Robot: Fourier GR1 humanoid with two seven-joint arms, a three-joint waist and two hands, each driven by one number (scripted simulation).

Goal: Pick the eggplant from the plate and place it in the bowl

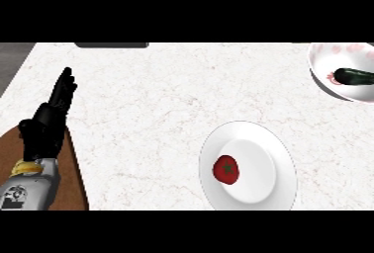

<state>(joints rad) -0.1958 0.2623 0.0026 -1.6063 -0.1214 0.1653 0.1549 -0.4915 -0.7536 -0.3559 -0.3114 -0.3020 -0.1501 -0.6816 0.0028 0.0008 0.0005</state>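
Observation:
A dark green, elongated vegetable, which I take for the eggplant, lies inside the white bowl with pink marks at the counter's far right. A white plate sits near the front right and holds a red tomato. My left hand rests at the left edge, fingers straight and pointing up, touching nothing. My right hand does not show anywhere.
The white marble counter stretches between hand and plate. A dark object sits at the far edge. A brown strip borders the counter's left front.

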